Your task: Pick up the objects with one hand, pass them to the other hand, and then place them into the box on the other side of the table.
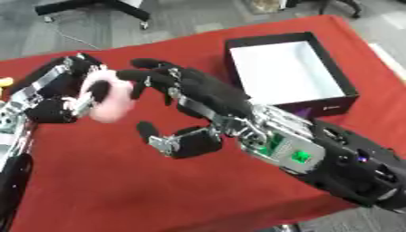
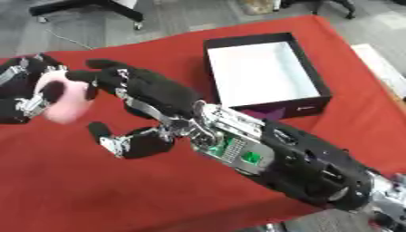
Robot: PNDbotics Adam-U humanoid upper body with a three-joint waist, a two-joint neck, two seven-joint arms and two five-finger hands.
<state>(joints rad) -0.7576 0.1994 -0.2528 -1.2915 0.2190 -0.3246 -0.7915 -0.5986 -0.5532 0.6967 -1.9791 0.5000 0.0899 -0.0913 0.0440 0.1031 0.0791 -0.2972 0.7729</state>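
Observation:
A soft pink object (image 1: 111,100) hangs above the red table at the left, with my left hand (image 1: 62,97) curled round it. My right hand (image 1: 198,97) reaches across from the lower right, fingers spread and straight, their tips (image 1: 142,74) touching the pink object's right side; its thumb (image 1: 171,140) sticks out below, apart from the object. A black box with a white inside (image 1: 285,68) stands open and holds nothing at the table's back right, beyond my right arm.
The red tablecloth (image 1: 119,190) covers the table; its front edge runs along the bottom right and its far edge along the top. A yellow scrap (image 1: 5,82) shows at the left edge. A wheeled black stand base (image 1: 95,9) sits on the floor behind.

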